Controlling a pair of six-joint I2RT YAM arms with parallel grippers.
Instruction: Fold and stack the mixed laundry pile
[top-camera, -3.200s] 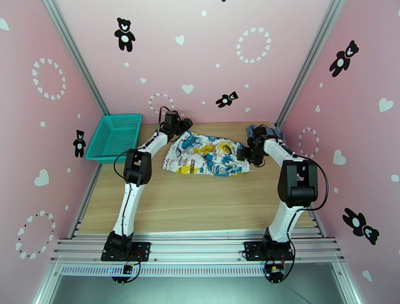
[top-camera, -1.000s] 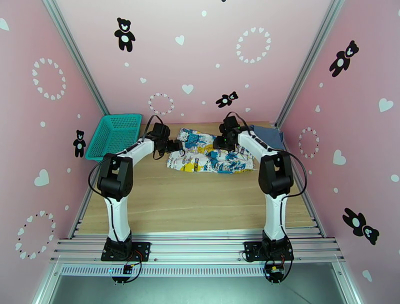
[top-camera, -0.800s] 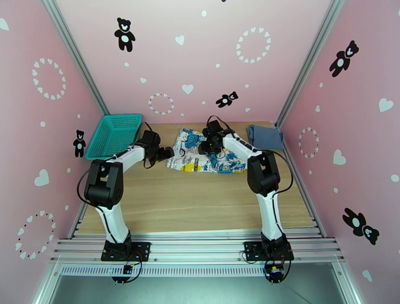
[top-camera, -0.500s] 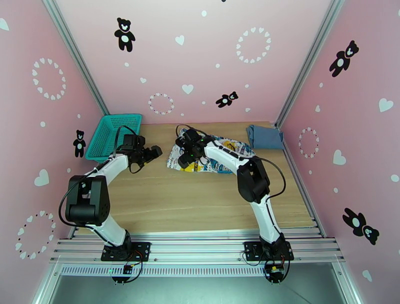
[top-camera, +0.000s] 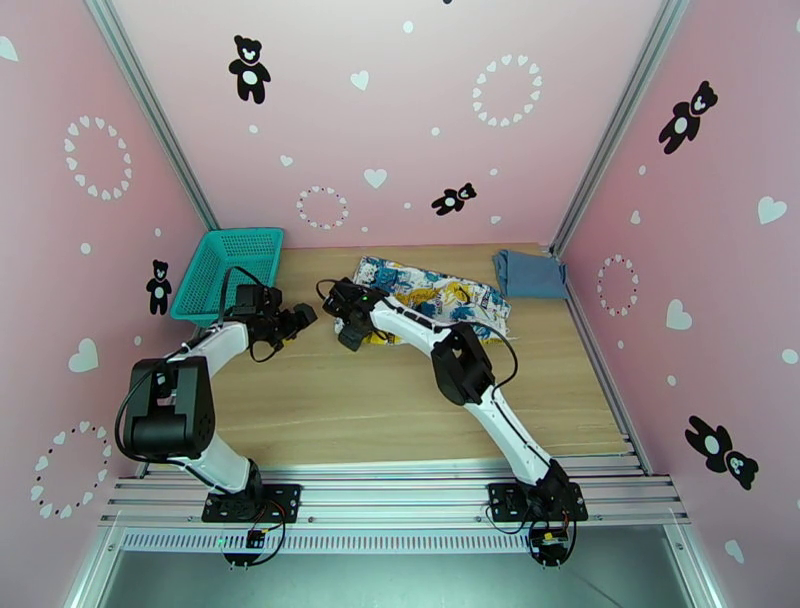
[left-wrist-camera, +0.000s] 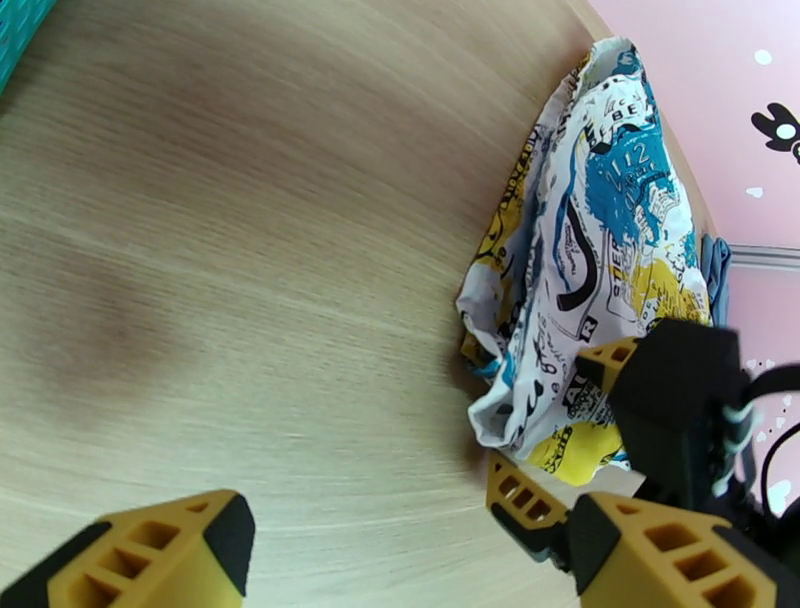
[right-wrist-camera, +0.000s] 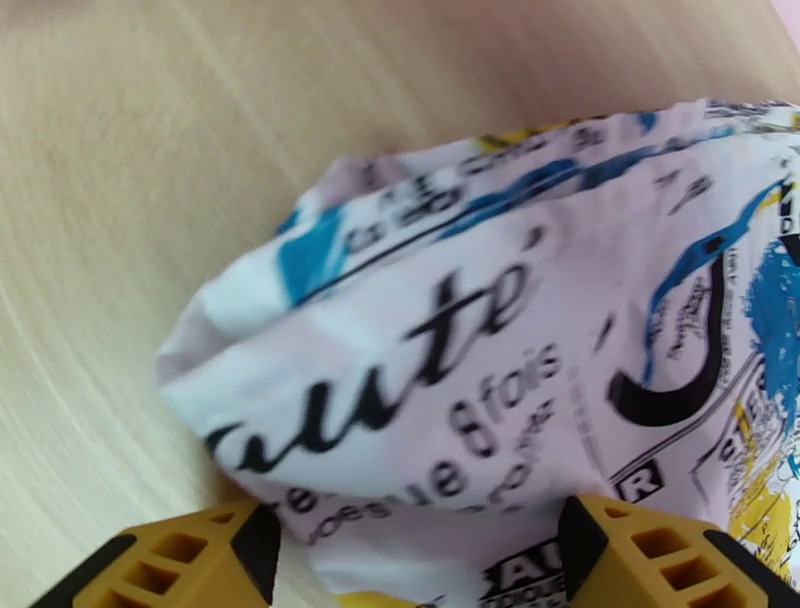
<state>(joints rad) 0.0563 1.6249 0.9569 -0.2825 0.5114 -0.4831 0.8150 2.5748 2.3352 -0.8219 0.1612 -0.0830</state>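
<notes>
The white cloth (top-camera: 440, 297) with yellow-and-blue print lies spread at the back middle of the table. The dusty-blue tank top (top-camera: 528, 272) lies folded at the back right. My right gripper (top-camera: 347, 330) reaches across to the printed cloth's left end. In the right wrist view its fingers stand open (right-wrist-camera: 410, 570) on either side of the cloth's corner (right-wrist-camera: 500, 330). My left gripper (top-camera: 305, 316) hovers open just left of that corner, over bare wood. The left wrist view shows the left gripper (left-wrist-camera: 400, 565), the cloth (left-wrist-camera: 590, 250) and the right gripper (left-wrist-camera: 565, 430) at the cloth's edge.
A teal mesh basket (top-camera: 225, 270) stands at the back left corner, close behind my left arm. The wooden table (top-camera: 380, 400) has bare room in front of the cloth. Pink walls close in the sides and back.
My right gripper has swept left across the printed cloth from its right part to its left corner. The left gripper has drawn back left, off the cloth, toward the basket.
</notes>
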